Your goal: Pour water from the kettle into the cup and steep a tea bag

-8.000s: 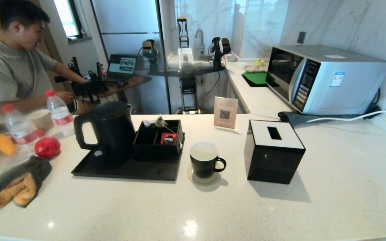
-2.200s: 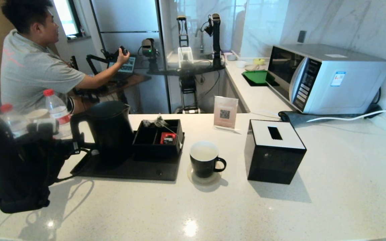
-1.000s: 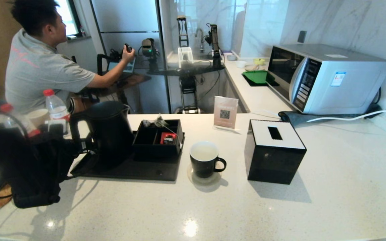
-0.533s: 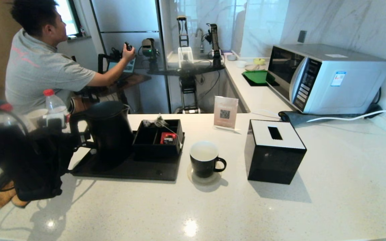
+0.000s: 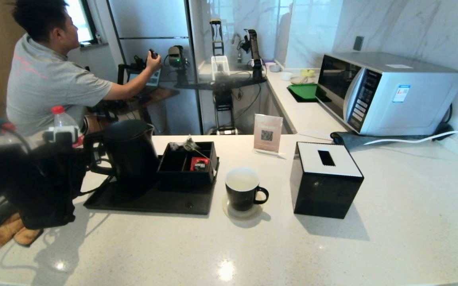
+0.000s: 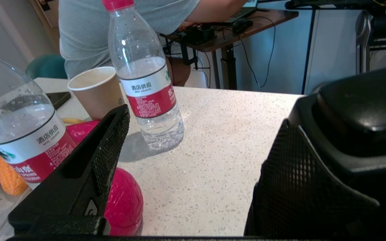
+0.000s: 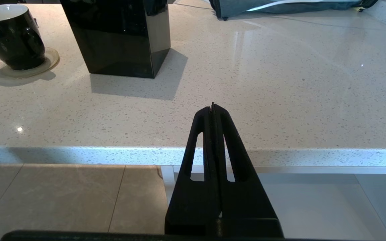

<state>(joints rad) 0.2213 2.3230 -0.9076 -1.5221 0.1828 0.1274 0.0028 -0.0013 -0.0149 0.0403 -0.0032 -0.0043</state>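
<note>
The tall black kettle (image 5: 130, 157) stands on the left of a black tray (image 5: 165, 202). My left gripper (image 5: 94, 155) is at its loop handle. In the left wrist view the left gripper (image 6: 199, 147) is open, with counter, a bottle and the red ball showing between the fingers (image 6: 92, 167) and the kettle (image 6: 364, 113) pressed against the far finger. The black cup (image 5: 243, 190) sits on a coaster right of the tray, its inside pale; I cannot tell if it holds water. The tea bag (image 5: 189, 143) lies on the black organiser box behind it. My right gripper (image 7: 213, 106) is shut, at the counter's front edge.
Two red-capped bottles (image 6: 146, 77) (image 6: 15, 127), a tan paper cup (image 6: 94, 90) and a red ball (image 6: 122, 204) crowd the counter left of the kettle. A black tissue box (image 5: 324, 178) stands right of the cup. A microwave (image 5: 388, 91) is at the back right. A person sits beyond the counter.
My left arm has closed in on the kettle's handle. The glove on the counter below it shows more. The right arm has not moved.
</note>
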